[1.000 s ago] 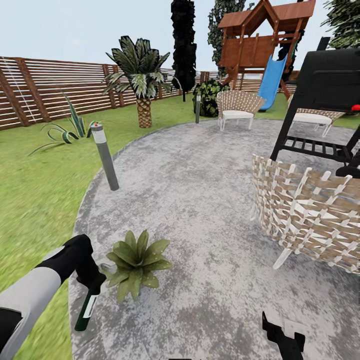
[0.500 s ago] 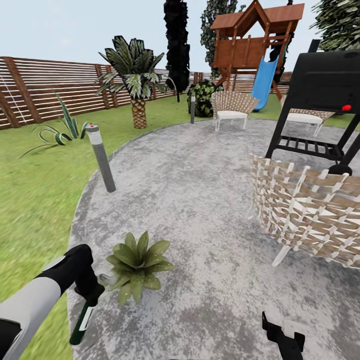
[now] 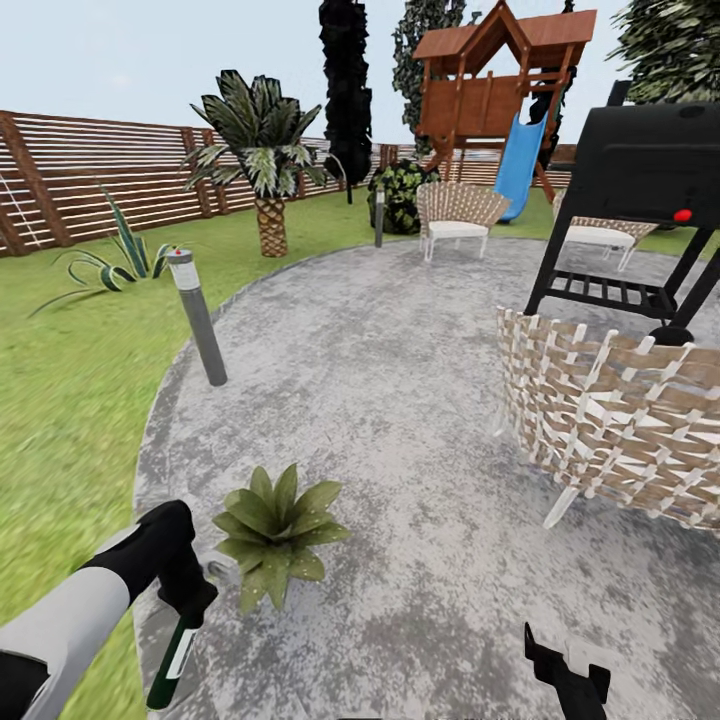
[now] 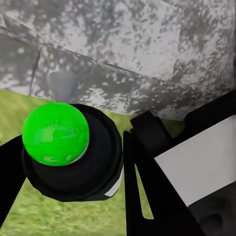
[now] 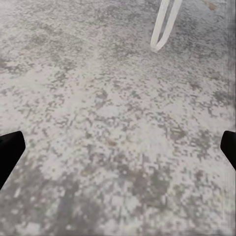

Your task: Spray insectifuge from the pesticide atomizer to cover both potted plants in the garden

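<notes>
L gripper (image 3: pixel 190 600): clamped on pesticide atomizer (image 3: pixel 172 662), just beside potted plant (image 3: pixel 272 525)
R gripper (image 3: pixel 568 682): fingers spread, over patio (image 3: pixel 400 400)

woven chair (image 3: pixel 610 420), grill (image 3: pixel 640 170), palm (image 3: pixel 262 150), bollard light (image 3: pixel 196 315), playset w/ slide (image 3: pixel 505 95)

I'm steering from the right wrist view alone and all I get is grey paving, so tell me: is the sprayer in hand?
Observer: Yes, the left gripper is shut on the pesticide atomizer.
Operator: Any plant near it?
Observer: One potted plant sits on the patio just beside that gripper.
Operator: What does the right side carry?
Observer: Nothing; the right gripper is open above bare paving.
Operator: Obstacles ahead?
Observer: A woven chair stands ahead on the right.
</notes>
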`<state>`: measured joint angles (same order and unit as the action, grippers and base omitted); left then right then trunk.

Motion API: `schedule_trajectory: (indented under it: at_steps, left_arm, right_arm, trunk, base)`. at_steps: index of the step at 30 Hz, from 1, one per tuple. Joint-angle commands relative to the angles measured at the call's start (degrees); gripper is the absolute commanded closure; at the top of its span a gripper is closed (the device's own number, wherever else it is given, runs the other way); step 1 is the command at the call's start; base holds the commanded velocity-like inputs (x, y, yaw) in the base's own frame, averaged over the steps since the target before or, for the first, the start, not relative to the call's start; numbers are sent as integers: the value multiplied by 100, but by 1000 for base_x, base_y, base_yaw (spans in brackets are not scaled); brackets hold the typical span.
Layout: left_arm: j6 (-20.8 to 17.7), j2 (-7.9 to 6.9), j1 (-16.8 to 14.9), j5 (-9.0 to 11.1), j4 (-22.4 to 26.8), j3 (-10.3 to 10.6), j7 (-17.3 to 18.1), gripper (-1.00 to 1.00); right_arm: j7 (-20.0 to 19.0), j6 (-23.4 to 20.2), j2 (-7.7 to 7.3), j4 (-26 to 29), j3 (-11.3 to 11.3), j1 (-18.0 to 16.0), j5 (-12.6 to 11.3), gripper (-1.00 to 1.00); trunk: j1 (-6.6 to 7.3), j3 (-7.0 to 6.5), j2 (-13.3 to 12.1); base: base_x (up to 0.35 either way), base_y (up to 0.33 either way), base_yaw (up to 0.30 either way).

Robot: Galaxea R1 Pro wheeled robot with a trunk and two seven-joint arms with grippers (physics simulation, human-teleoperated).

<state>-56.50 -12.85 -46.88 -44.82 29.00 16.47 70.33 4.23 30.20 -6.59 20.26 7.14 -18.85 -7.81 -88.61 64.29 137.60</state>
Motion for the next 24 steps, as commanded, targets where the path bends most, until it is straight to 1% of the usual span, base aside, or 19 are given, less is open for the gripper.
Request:
schedule_trajectory:
  at_steps: [1, 5, 9, 15, 18, 21, 24]
  left_arm:
    - [-37, 6, 2, -52, 35, 16, 53, 100]
    - [-37, 10, 3, -53, 71, -6, 51, 100]
    - [-37, 27, 4, -54, 85, -2, 51, 100]
    - [-37, 27, 4, -54, 92, 7, 51, 100]
    - [-37, 28, 4, -54, 96, 5, 51, 100]
    - [-37, 32, 4, -54, 97, 4, 51, 100]
    - [-37, 29, -5, -54, 97, 14, 51, 100]
  right_arm:
    - [-6, 21, 0, -5, -11, -3, -45, -100]
    - [-2, 21, 0, -5, -11, -4, -43, -100]
    - [-5, 21, 0, -12, -11, -5, -37, -100]
    - [-10, 21, 0, -13, -11, -4, -36, -100]
    - [-6, 21, 0, -6, -11, -5, -40, -100]
    - [-6, 21, 0, -5, -11, -4, -44, -100]
    - [-3, 21, 1, -5, -11, -2, -45, -100]
  trunk:
    - [1, 4, 2]
    - [1, 3, 2]
    - [1, 0, 2]
    - [1, -25, 2]
    - [1, -36, 2]
    - [1, -39, 2]
    - [1, -40, 2]
  base:
    - [0, 0, -77]
    - [0, 54, -22]
    - [-68, 240, -33]
    - [-221, 191, -195]
    - [-39, 274, -203]
    - [-7, 263, -60]
    - [-2, 74, -12]
